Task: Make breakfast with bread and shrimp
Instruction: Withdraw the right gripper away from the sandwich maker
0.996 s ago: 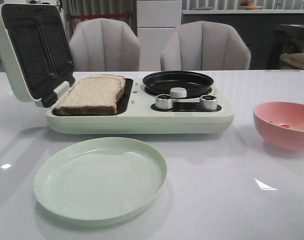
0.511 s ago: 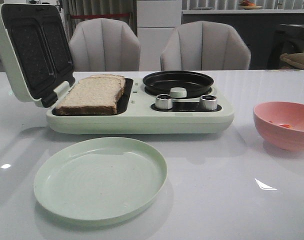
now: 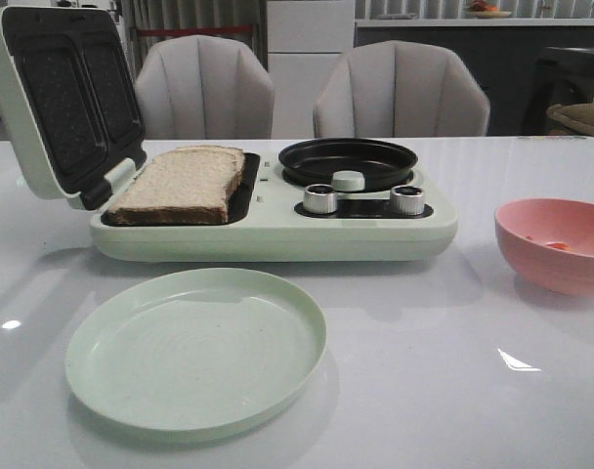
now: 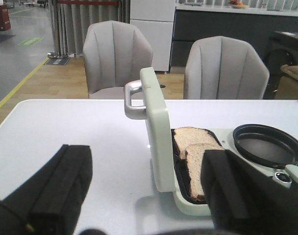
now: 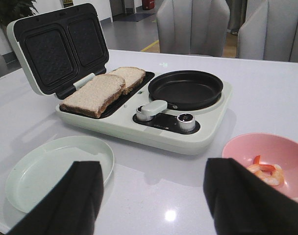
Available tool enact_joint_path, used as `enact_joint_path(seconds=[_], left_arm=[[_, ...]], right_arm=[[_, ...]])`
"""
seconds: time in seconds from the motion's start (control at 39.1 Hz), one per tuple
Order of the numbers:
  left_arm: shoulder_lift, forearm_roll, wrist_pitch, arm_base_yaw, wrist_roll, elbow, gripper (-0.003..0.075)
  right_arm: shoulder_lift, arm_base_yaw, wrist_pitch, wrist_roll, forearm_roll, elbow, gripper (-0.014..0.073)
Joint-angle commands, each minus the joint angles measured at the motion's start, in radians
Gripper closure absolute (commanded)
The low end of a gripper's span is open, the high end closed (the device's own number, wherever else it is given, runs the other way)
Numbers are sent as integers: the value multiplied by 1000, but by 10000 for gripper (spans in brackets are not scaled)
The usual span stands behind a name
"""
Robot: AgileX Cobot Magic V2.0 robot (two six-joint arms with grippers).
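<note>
Two slices of bread lie side by side in the open sandwich press of a pale green breakfast maker. The shrimp lies in a pink bowl at the right. A black round pan sits on the maker's right half. My left gripper is open, in front of the raised lid, holding nothing. My right gripper is open above the table between the green plate and the bowl. Neither gripper shows in the front view.
An empty pale green plate sits in front of the maker. The press lid stands up at the left with a metal handle. Two knobs are on the maker's front. Two grey chairs stand behind the table.
</note>
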Motion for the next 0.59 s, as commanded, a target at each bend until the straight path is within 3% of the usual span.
enact_joint_path(seconds=[0.0, 0.31, 0.56], left_arm=[[112, 59, -52, -5, -93, -96, 209], [403, 84, -26, 21, -146, -253, 209], [615, -35, -77, 170, -144, -394, 209]], right_arm=[[8, -5, -69, 0, 8, -28, 53], [8, -5, -69, 0, 8, -28, 53], [8, -5, -69, 0, 8, -28, 53]])
